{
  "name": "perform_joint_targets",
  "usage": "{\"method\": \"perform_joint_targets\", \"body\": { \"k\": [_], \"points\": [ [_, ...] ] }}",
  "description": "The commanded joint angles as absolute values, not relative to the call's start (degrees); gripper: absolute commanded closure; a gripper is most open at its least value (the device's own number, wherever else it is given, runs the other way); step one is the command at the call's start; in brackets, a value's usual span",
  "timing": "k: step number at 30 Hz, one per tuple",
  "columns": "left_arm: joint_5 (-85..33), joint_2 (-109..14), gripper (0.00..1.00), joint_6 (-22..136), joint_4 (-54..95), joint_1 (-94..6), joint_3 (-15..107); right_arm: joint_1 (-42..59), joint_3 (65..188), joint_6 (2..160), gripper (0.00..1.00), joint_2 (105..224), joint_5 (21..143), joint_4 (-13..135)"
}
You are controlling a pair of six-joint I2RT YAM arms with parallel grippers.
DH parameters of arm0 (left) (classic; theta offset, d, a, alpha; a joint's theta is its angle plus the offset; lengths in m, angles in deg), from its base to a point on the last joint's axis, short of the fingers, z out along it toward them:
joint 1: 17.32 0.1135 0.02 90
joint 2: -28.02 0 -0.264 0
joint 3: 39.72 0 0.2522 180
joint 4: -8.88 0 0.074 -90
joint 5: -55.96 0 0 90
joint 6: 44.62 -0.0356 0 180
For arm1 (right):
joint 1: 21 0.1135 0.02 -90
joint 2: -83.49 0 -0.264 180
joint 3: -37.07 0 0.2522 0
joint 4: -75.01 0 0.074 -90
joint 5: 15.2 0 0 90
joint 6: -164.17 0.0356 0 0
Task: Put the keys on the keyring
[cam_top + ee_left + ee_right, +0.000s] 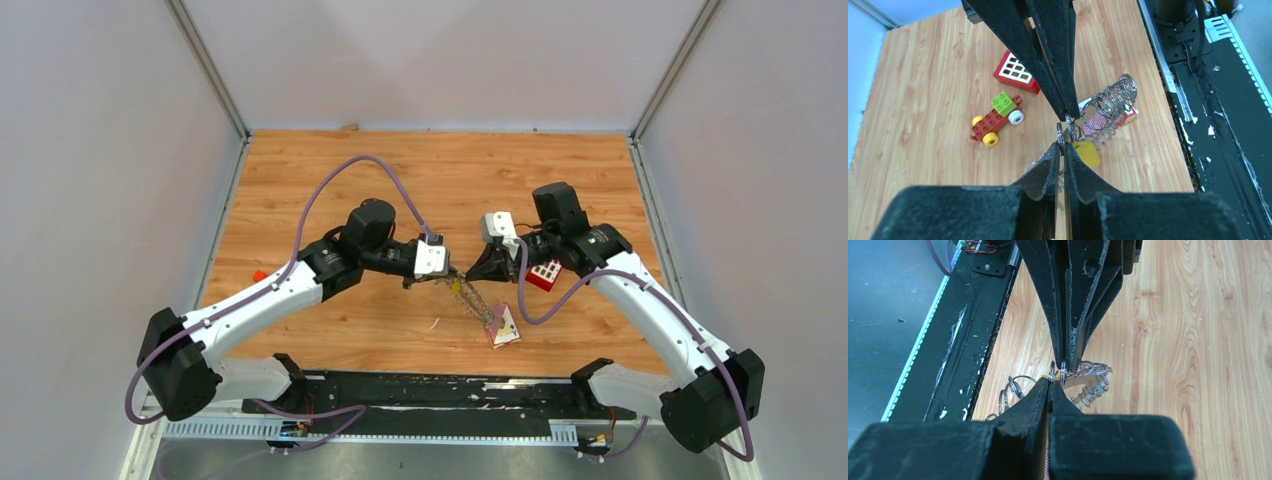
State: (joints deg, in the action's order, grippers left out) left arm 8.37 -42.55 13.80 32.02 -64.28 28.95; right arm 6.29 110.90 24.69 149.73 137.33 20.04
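My two grippers meet tip to tip above the middle of the table. The left gripper (452, 272) (1063, 145) has its jaws nearly together on a silver ring (1060, 134). The right gripper (472, 270) (1050, 381) is shut on the neighbouring silver ring (1052, 372). Both rings belong to the keyring (1113, 97) (472, 302), a chain of silver loops that hangs down to the wood. A key with a yellow head (1088, 154) hangs just below my left fingertips. I cannot tell which ring it hangs from.
A red patterned card (503, 326) (1098, 121) lies at the chain's lower end. A red block with white buttons (543, 273) (1015, 72) sits by the right arm. A red, green and yellow toy car (995, 120) rests on the wood. The black rail (1198, 100) runs along the near edge.
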Motion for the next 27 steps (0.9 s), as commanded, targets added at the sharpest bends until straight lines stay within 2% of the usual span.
{"method": "perform_joint_targets", "body": {
  "k": [1, 6, 17, 19, 23, 27],
  "points": [
    [8.31, -42.16, 0.88, 13.17, 32.61, -64.6, 31.89, 5.91, 112.78, 23.59, 1.0, 149.15, 140.79, 21.27],
    [8.32, -41.46, 0.94, 11.22, 34.55, -64.6, 31.81, 5.48, 112.88, 23.24, 1.0, 148.97, 141.4, 20.91],
    [3.1, -40.91, 0.96, 12.57, 32.94, -64.58, 31.78, 5.1, 113.23, 21.79, 1.0, 150.09, 143.97, 19.2],
    [1.44, -40.79, 0.91, 12.76, 32.41, -64.6, 31.64, 5.1, 113.25, 21.79, 1.0, 150.19, 144.65, 19.07],
    [-0.97, -40.96, 0.76, 13.82, 31.35, -64.6, 31.44, 5.1, 113.4, 21.85, 1.0, 150.52, 146.22, 18.98],
    [-2.3, -41.14, 0.67, 15.64, 30.04, -64.6, 31.34, 5.1, 113.49, 22.08, 1.0, 150.6, 147.09, 18.98]
  ]
}}
